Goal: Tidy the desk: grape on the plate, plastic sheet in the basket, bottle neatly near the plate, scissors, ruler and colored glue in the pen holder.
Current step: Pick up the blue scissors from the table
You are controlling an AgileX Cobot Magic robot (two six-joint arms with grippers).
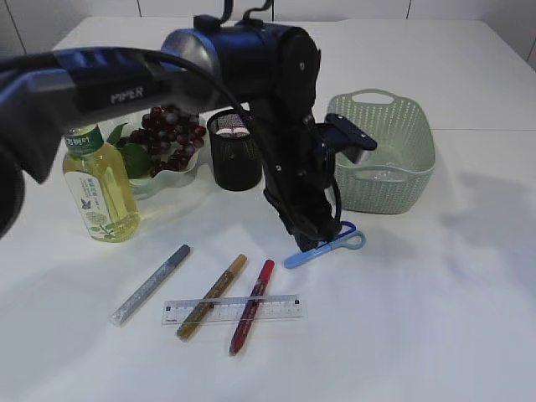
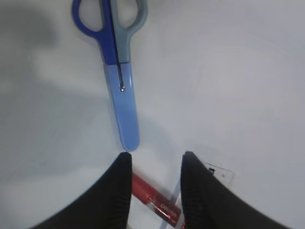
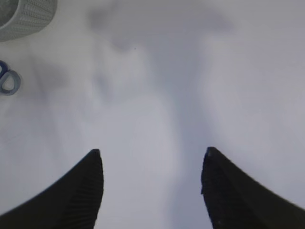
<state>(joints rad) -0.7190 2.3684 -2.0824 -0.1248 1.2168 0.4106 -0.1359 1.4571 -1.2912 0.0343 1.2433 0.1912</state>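
Exterior view: my counter (image 1: 435, 335) is plain white with soft shadows, running back to a pale wall with seams. Nearest the camera a clear ruler (image 1: 233, 309) lies crosswise, its long axis left to right. Across it lie a gold glitter glue pen (image 1: 212, 296) and a red glue pen (image 1: 252, 294), both running from near-left to far-right; a silver glitter glue pen (image 1: 150, 284) lies just left of them at the same slant, clear of the ruler.

Beyond these the scissors (image 1: 323, 249) lie flat, closed blades pointing left toward the pens, handles toward the right and a little farther back. My left gripper (image 1: 306, 239) hangs over them. In my left wrist view the left jaws (image 2: 153, 164) stand partly spread with nothing between them; the scissors' blunt pale-blue tip sits just ahead of my left finger, their long axis running straight away from me, handles at the far end. The red pen shows below the jaws.

Farther back stand a bottle of yellow tea (image 1: 99, 188), upright at left, then grapes (image 1: 170, 138) on their plate (image 1: 191, 169), a black mesh pen holder (image 1: 234, 151) and a green basket (image 1: 394, 155) at right.

My right jaws (image 3: 151, 167) are spread wide over bare counter, holding nothing.
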